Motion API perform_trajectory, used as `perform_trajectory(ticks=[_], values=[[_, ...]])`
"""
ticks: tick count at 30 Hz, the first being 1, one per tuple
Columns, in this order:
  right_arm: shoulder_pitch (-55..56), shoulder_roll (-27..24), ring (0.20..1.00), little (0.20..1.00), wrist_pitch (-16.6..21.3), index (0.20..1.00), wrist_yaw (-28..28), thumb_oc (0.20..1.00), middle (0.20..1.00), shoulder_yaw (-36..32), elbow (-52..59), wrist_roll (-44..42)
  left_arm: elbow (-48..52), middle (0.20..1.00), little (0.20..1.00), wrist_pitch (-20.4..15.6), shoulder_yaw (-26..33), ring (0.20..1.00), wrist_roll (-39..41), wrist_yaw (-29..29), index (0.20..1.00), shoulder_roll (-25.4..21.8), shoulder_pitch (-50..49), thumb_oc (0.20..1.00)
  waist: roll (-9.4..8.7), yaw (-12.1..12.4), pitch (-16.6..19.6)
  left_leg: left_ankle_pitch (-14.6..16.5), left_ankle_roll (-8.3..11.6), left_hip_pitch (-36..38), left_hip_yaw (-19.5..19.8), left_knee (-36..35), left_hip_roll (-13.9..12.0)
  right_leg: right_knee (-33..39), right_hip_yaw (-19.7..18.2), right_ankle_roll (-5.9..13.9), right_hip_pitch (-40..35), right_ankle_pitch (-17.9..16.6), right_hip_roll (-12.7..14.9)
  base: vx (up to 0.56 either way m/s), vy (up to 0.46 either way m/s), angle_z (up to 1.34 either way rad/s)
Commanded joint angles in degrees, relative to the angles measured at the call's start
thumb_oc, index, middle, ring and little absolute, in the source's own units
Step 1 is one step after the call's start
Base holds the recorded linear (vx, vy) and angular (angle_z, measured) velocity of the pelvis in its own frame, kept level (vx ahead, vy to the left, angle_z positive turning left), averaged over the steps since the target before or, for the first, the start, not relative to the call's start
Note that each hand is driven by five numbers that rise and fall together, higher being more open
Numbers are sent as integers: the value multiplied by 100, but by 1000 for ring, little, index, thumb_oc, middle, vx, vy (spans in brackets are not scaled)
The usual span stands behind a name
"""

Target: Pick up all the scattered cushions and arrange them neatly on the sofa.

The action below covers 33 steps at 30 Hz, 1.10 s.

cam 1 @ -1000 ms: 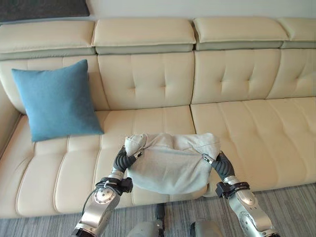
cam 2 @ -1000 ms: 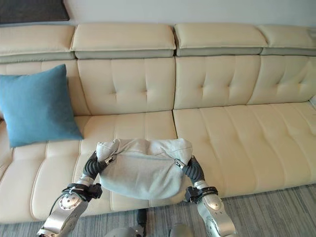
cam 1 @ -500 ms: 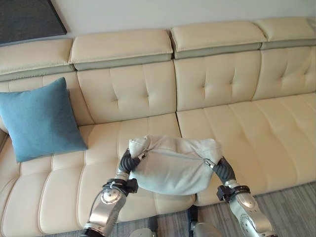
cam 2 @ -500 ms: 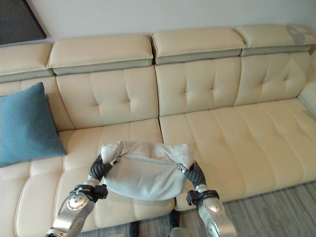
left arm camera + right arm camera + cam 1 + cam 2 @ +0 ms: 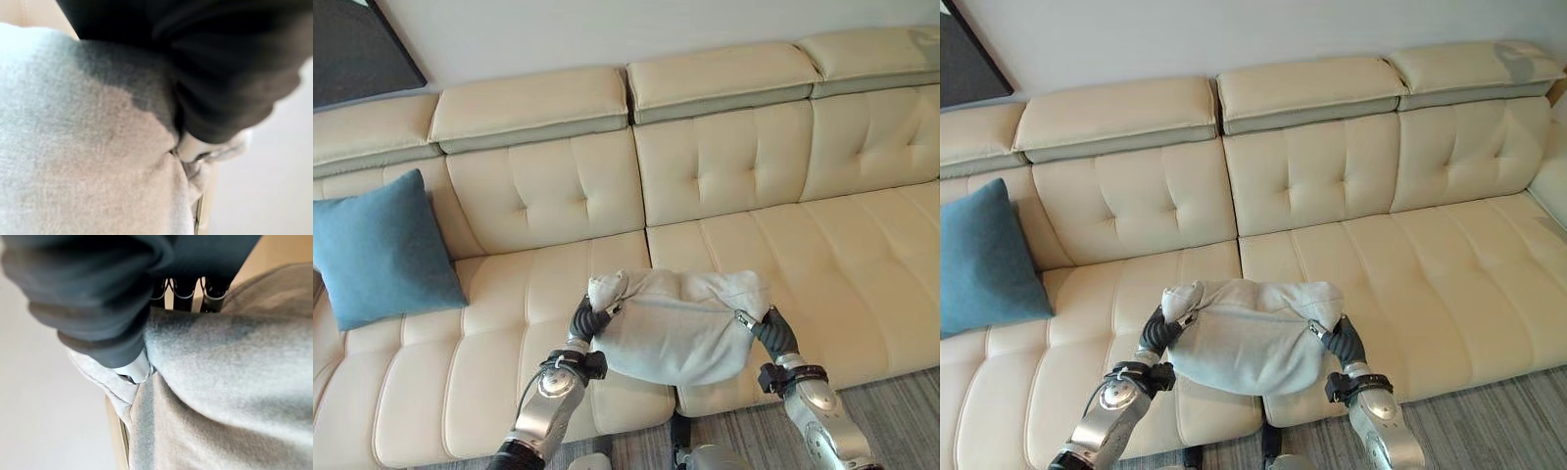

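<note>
Two hands hold one pale grey cushion (image 5: 677, 331) up in front of the cream sofa (image 5: 724, 166) — I see my left hand (image 5: 590, 318) on the cushion's left end and my right hand (image 5: 766, 327) on its right end. Each hand grips the soft cloth at its end, and the cloth bunches up where it is pinched. In the right wrist view the right hand's fingers (image 5: 183, 296) press down into the grey cloth, so that hand is closed on the cushion. In the left wrist view the dark cover sits tight on the cloth, and a bit of silver finger digs into a fold, so that hand is closed on the cushion too. The cushion hangs between the hands, over the front edge of the seat, near the crack between two seat pads. Its bottom sags down. One blue cushion (image 5: 380, 250) leans upright on the sofa's back, far off to the left — well apart from the grey one.
</note>
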State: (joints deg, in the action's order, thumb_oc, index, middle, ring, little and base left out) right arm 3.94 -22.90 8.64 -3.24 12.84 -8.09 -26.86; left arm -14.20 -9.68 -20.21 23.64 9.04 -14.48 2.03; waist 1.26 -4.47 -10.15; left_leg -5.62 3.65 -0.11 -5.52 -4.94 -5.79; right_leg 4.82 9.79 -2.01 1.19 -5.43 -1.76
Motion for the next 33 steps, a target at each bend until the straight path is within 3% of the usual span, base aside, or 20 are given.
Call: perform_trajectory(ticks=[1, 13, 28, 33], values=[[-890, 291, 200, 200, 583, 200, -137, 200, 200, 277, 466, 319, 82, 200, 200, -453, -69, 200, 58, 114, 200, 54, 530, 200, -250, 95, 172, 372, -23, 100, 16, -6, 169, 18, -133, 563, -489, 922, 515, 149, 89, -1], [-2957, 124, 200, 200, 522, 200, -938, 200, 200, 636, -398, 612, -726, 200, 200, -576, -384, 200, -103, 1006, 200, 148, 2173, 200, -540, 256, -109, 468, -107, -247, 5, -6, 208, 18, -195, 691, 5, 765, 597, 44, 51, 3], [-3923, -35, 200, 200, 536, 200, -1259, 200, 200, 618, -1297, 491, -1981, 200, 200, -688, -277, 200, -81, 1591, 200, 61, 3715, 200, -509, 87, -381, 354, -42, -814, -105, -6, 189, 18, -367, 733, 778, 543, 594, 6, 3, -7], [-4910, 67, 200, 200, 569, 200, -1430, 200, 200, 892, -1889, 297, -2285, 200, 200, -817, -329, 200, -107, 1923, 200, -76, 4569, 200, -445, 87, -447, 288, 2, -942, -116, -6, 185, 18, -401, 745, 950, 476, 583, 3, -3, -1]])
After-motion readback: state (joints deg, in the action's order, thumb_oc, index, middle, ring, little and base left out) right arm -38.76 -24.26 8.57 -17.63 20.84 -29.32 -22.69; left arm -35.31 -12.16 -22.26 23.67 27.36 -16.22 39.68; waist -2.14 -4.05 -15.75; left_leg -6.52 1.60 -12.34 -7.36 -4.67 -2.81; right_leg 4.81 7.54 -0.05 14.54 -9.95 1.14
